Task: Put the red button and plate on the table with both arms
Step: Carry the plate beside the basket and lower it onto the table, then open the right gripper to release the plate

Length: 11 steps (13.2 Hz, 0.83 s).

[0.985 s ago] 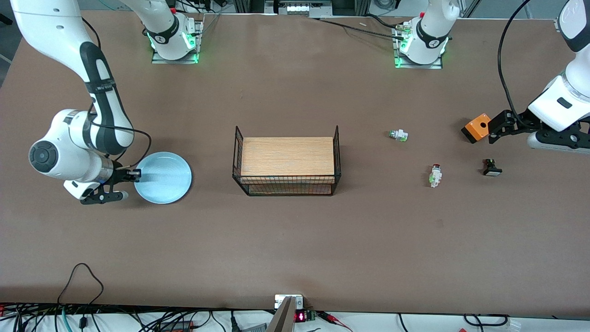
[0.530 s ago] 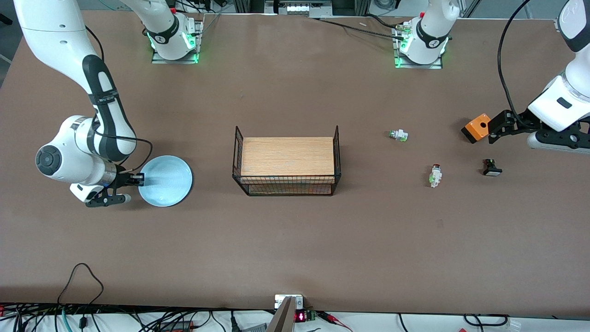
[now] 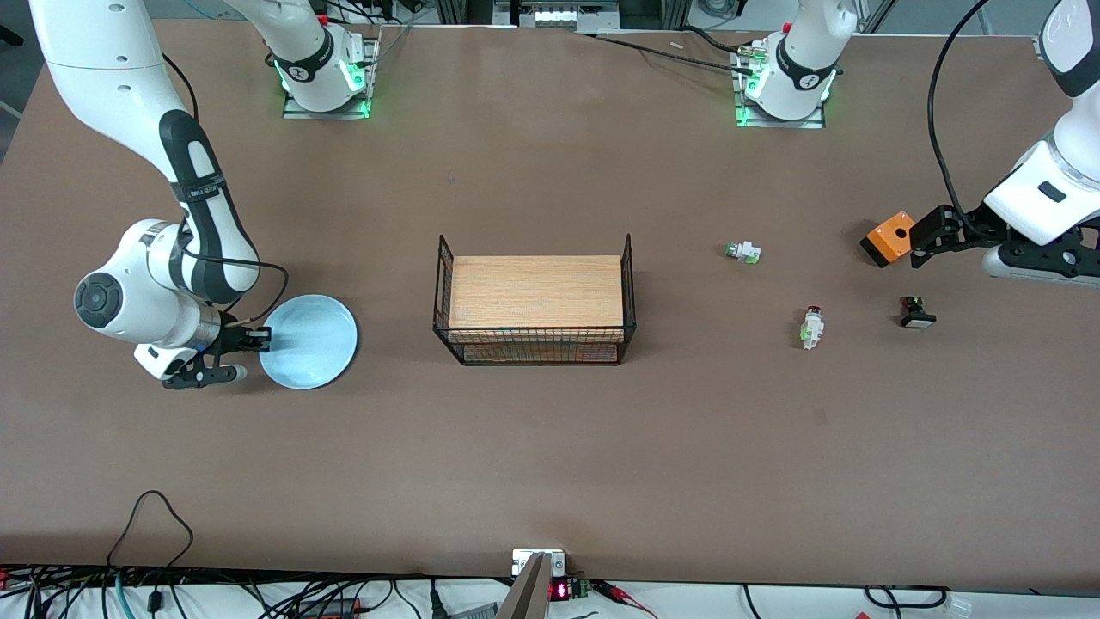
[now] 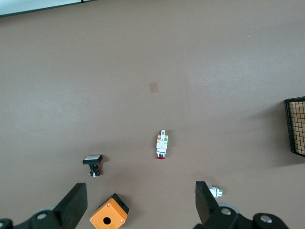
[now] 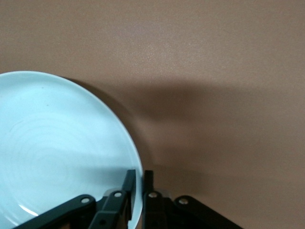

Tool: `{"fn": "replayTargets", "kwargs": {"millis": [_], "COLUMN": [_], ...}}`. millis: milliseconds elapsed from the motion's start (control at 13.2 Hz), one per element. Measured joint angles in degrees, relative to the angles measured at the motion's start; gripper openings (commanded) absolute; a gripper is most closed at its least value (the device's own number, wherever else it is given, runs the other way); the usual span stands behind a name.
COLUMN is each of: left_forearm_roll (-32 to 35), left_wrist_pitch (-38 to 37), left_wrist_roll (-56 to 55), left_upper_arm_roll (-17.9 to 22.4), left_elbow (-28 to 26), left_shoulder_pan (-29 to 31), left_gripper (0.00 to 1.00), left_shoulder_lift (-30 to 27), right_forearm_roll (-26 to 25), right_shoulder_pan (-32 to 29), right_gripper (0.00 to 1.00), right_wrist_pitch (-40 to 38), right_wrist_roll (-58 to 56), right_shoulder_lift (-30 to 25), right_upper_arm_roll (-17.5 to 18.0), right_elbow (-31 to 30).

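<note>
Plate (image 3: 308, 341) is sitting on the table (image 3: 550, 447) toward my right arm's end, and my right gripper (image 3: 255, 340) is pinching its rim, one finger inside the edge and one outside as far as the right wrist view lets me tell. Fingers (image 5: 125, 188) are starting to open around that edge there, though I can't really say how firm the grip is.

My left gripper (image 3: 916, 240) is hanging wide open over the table at the left arm's end, holding nothing and just waiting, right beside an orange box (image 3: 889, 238). Red button (image 3: 811, 327) is lying on its side on the table, well apart from that gripper, toward the wire rack (image 3: 534, 301). Black switch (image 3: 917, 313) is sitting near the gripper, closer to the front camera, and the green-capped switch (image 3: 742, 252) is lying between the rack and the orange box.
</note>
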Motion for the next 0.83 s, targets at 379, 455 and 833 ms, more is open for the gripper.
{"fn": "replayTargets", "kwargs": {"millis": [379,455,833], "left_forearm_roll": [0.0,0.0,0.0], "left_wrist_pitch": [0.0,0.0,0.0], "left_wrist_roll": [0.0,0.0,0.0], "left_upper_arm_roll": [0.0,0.0,0.0], "left_elbow": [0.0,0.0,0.0], "left_shoulder_pan": [0.0,0.0,-0.1], "left_gripper": [1.0,1.0,1.0], "left_shoulder_lift": [0.0,0.0,0.0], "right_forearm_roll": [0.0,0.0,0.4], "right_shoulder_pan": [0.0,0.0,0.1], "right_gripper": [1.0,1.0,1.0], "right_wrist_pitch": [0.6,1.0,1.1], "right_wrist_roll": [0.0,0.0,0.0], "right_shoulder_lift": [0.4,0.4,0.1], "right_upper_arm_roll": [0.6,0.7,1.3], "right_elbow": [0.0,0.0,0.1]}}
